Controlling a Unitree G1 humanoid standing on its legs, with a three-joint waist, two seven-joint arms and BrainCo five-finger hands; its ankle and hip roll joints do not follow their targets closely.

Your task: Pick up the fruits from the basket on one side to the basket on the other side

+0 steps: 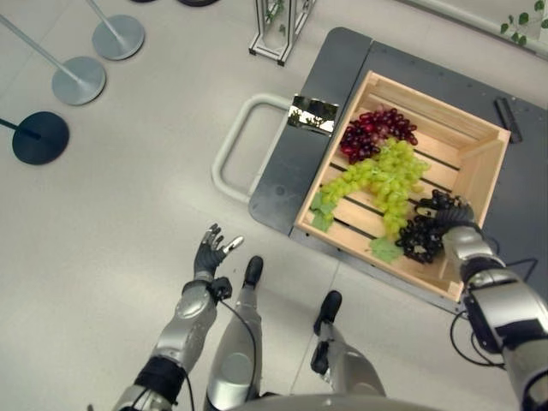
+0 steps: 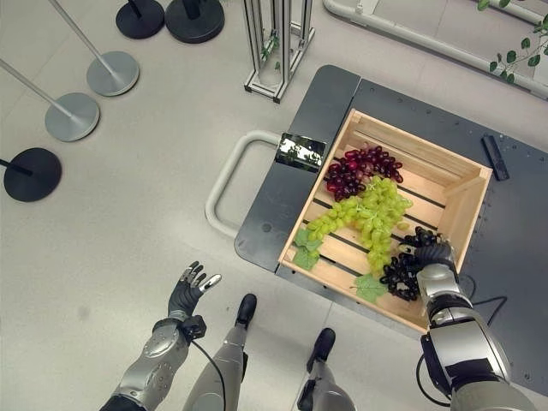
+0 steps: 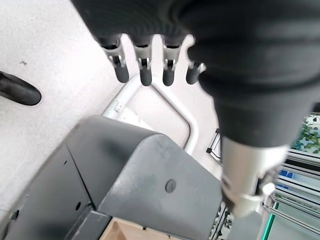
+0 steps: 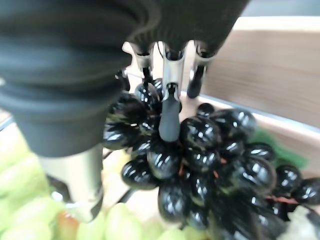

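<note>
A wooden crate [image 1: 437, 107] sits on a dark grey cart [image 1: 291, 180]. It holds a bunch of red grapes [image 1: 372, 130] at the far end, green grapes [image 1: 381, 180] across the middle and black grapes [image 1: 418, 241] at the near right corner. My right hand [image 1: 449, 214] rests on top of the black grapes [image 4: 200, 165], open, its fingers [image 4: 169, 120] stretched down over the berries and the thumb held apart. My left hand [image 1: 210, 251] hangs open over the bare floor left of the cart, holding nothing, its fingers [image 3: 145, 70] straight.
The cart has a white looped handle [image 1: 227, 145] on its left end and a small shiny plate [image 1: 312, 116] beside the crate. A black bar [image 1: 507, 114] lies on the cart's far right. Round stand bases [image 1: 79, 80] stand at the far left, and a metal frame [image 2: 274, 43] stands behind the cart.
</note>
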